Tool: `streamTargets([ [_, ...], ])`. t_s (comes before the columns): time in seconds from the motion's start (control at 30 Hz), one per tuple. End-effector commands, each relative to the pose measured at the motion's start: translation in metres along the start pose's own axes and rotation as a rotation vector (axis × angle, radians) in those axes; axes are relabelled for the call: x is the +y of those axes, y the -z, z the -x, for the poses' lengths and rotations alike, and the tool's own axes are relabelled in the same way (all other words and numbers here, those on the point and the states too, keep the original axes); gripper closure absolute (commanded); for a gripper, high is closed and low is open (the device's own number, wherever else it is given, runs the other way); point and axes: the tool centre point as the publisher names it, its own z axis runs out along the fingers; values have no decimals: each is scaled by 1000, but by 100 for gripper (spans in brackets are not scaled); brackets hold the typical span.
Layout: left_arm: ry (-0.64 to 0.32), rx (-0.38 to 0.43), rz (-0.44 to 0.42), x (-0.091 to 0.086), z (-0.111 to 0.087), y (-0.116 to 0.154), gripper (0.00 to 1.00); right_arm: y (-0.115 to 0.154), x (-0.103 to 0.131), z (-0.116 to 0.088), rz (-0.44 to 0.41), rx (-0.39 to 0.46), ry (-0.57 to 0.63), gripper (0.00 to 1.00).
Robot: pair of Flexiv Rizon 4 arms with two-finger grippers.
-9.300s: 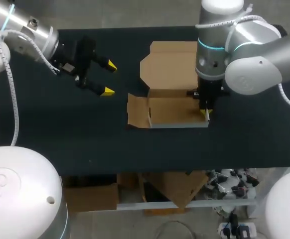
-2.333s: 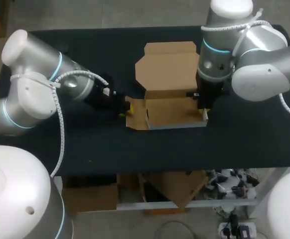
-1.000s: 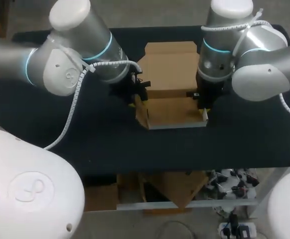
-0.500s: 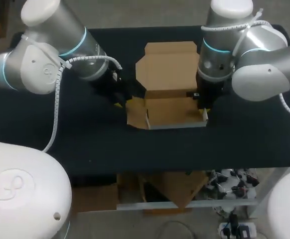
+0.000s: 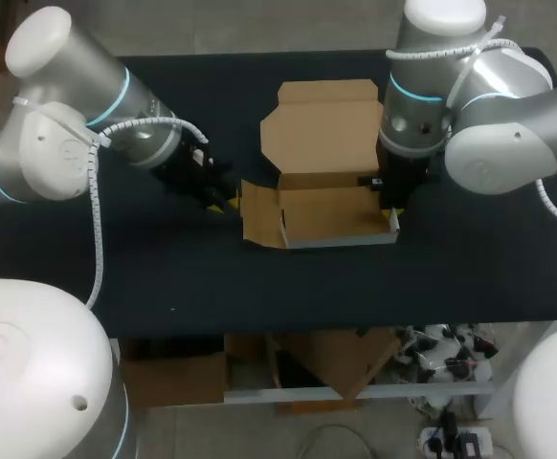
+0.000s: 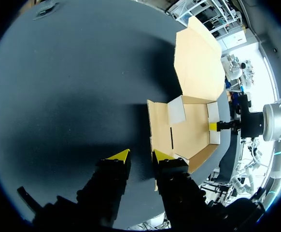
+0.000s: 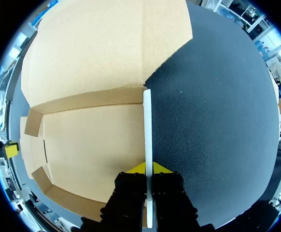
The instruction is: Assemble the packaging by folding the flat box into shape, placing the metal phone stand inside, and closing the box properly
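The brown cardboard box (image 5: 328, 212) lies half-formed mid-table, its lid (image 5: 322, 126) flat behind the tray. The left side flap (image 5: 257, 214) splays outward. My right gripper (image 5: 391, 207) is shut on the box's upright right wall (image 7: 147, 121), one finger on each side, as the right wrist view (image 7: 148, 170) shows. My left gripper (image 5: 226, 201) sits just left of that flap, low over the table. In the left wrist view this gripper (image 6: 140, 157) is open with nothing between its fingers and the box (image 6: 189, 123) lies ahead. The metal phone stand shows at the top left edge of the left wrist view.
But for the phone stand, the black table (image 5: 116, 258) lies bare to the left of the box and in front of it. My right arm's bulk hangs over the back right of the table.
My left gripper has drawn back leftward from the box's left side, its fingers narrowing slightly. The left flap, raised earlier, still splays outward. The right gripper has kept still.
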Motion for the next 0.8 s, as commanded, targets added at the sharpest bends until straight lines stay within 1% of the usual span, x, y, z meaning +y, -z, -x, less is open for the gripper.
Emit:
streamTargets([
  [0.03,4,17,1,-2,7,-7,80,-1,0,-1,-1,0,0,100],
  [0.17,8,26,2,-4,12,-9,79,-1,0,-1,-1,0,0,100],
  [0.27,13,33,4,-4,16,-10,82,-1,0,-1,-1,0,0,100],
  [0.43,13,51,4,-5,20,-12,91,-1,0,-1,-1,0,0,100],
  [0.53,14,64,4,-5,22,-12,99,-1,0,-1,-1,0,0,100],
  [0.7,14,110,-1,-4,24,-17,100,-1,0,-1,-1,0,0,100],
  [0.8,20,142,2,-3,22,-26,100,-1,0,-1,-1,0,0,100],
])
